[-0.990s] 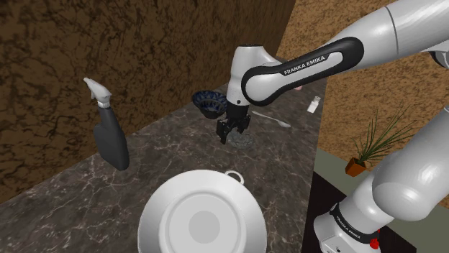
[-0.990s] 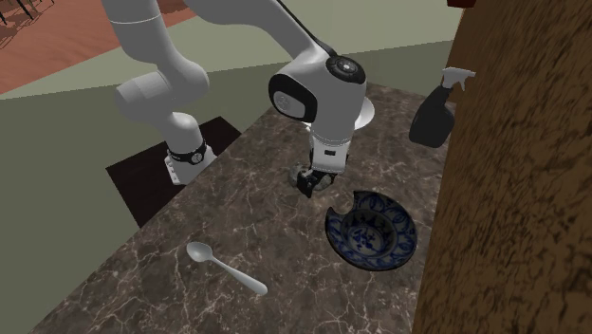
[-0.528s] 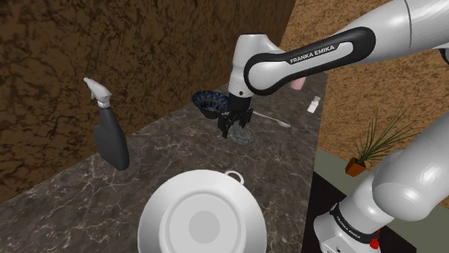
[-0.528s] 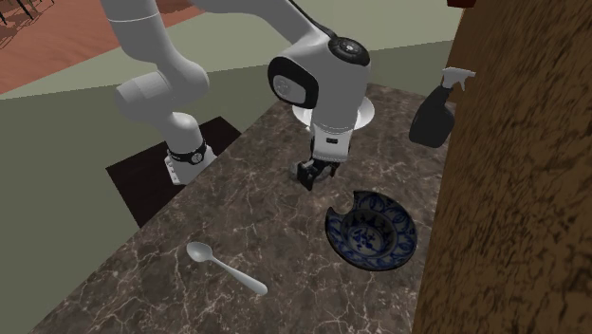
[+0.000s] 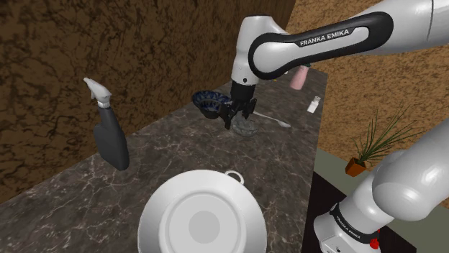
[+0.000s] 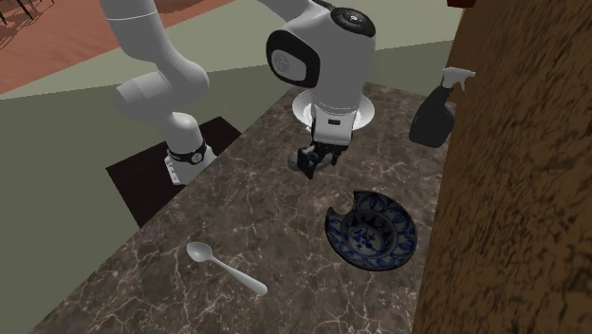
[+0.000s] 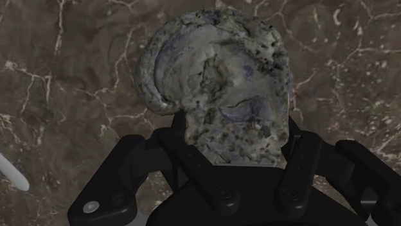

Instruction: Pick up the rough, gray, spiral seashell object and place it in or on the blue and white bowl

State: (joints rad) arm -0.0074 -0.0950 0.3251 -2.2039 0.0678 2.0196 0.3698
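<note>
Pinching the rough grey seashell (image 7: 218,77), the black hand (image 5: 237,118), fingertips hidden, seemingly above the countertop (image 5: 180,151).

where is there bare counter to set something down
Roomiest: the bare counter between the spray bottle, the white dish and the tool holding the seashell. Also open from the spoon to the tool, along the stand-side edge. It is crowded around the blue and white bowl, near the tool and by the wall.

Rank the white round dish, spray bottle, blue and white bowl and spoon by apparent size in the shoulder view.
1. white round dish, though it is nearest the camera
2. spray bottle
3. blue and white bowl
4. spoon, similar in length but thinner
</note>
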